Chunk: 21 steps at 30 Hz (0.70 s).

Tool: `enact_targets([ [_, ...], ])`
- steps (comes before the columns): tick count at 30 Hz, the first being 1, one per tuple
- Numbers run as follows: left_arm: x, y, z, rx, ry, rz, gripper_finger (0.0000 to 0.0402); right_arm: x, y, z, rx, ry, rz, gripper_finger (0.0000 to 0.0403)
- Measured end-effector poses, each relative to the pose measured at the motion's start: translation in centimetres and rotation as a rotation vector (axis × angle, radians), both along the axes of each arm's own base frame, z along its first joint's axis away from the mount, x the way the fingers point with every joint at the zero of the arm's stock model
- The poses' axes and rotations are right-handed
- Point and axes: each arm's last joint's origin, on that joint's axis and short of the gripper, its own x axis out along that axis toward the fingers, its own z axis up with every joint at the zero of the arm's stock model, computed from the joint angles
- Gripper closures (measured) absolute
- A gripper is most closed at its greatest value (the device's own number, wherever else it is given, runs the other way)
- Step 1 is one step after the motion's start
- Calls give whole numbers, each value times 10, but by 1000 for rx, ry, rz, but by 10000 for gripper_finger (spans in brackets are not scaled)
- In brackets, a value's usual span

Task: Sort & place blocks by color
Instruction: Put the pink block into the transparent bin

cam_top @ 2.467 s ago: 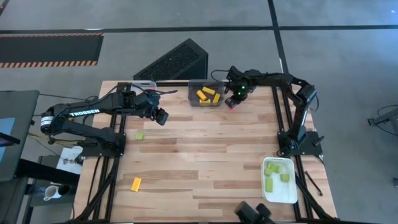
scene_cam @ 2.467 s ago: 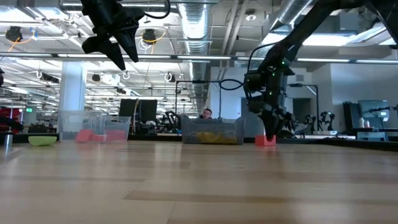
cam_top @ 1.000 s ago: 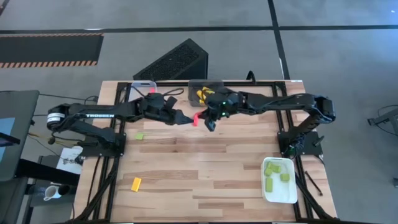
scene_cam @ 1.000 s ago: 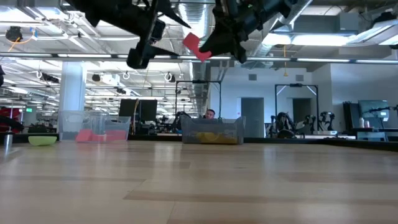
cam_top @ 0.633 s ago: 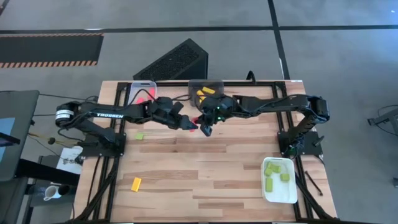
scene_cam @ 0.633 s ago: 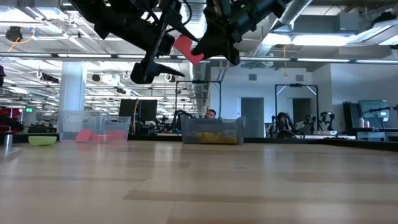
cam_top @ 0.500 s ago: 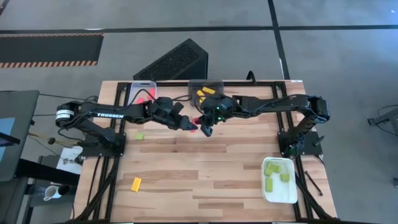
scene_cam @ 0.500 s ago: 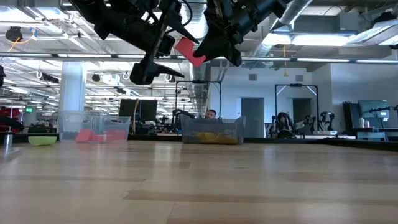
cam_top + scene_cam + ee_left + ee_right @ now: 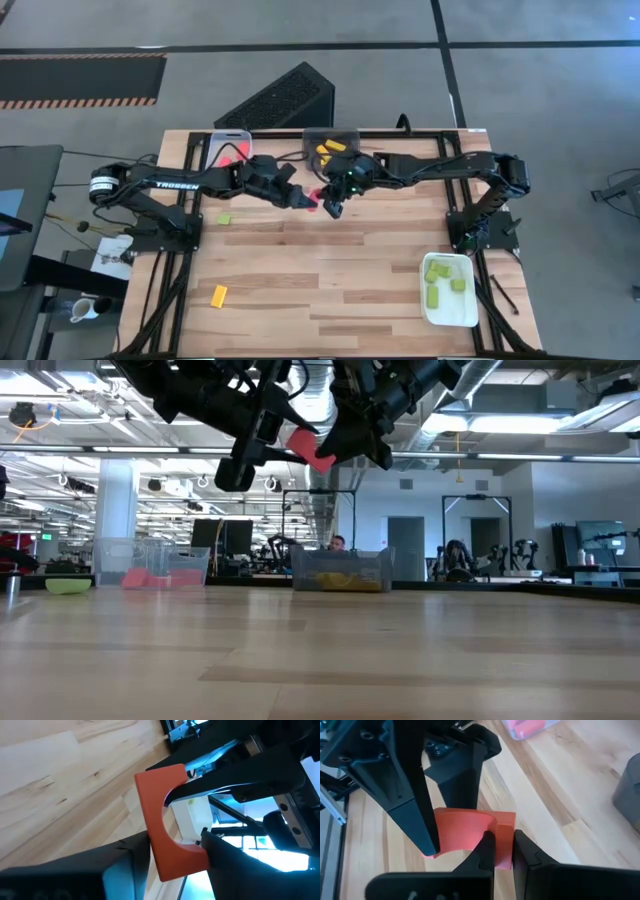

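Looking straight down, you see two dark robot arms meeting over the far middle of a pale wooden table (image 9: 330, 270).

The left gripper (image 9: 303, 199) and the right gripper (image 9: 331, 203) come together from opposite sides around a small red block (image 9: 314, 197). Just behind them sits a dark grey rectangular tray (image 9: 312, 138) with yellow blocks (image 9: 327, 150) inside, and to its left a clear tray (image 9: 214, 146) with red blocks (image 9: 234, 153). A white rectangular tray (image 9: 447, 312) near the right front corner holds light green blocks (image 9: 437, 275). One light green block (image 9: 225, 218) lies loose near the left edge, and one yellow block (image 9: 219, 294) lies nearer the front left.
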Motion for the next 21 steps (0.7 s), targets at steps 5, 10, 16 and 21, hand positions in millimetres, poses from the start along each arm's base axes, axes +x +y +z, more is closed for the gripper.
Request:
enact_targets([
  [5,0,0,-1,-6,12,7,277,0,-1,0,-31,3,-39,369],
  [10,0,0,0,3,6,6,253,1,0,0,-35,-4,-44,371],
  [16,0,1,-1,16,8,18,281,1,1,1,-45,-4,-51,354],
  [21,-1,1,-1,17,13,25,301,1,2,1,-49,-3,-52,320],
])
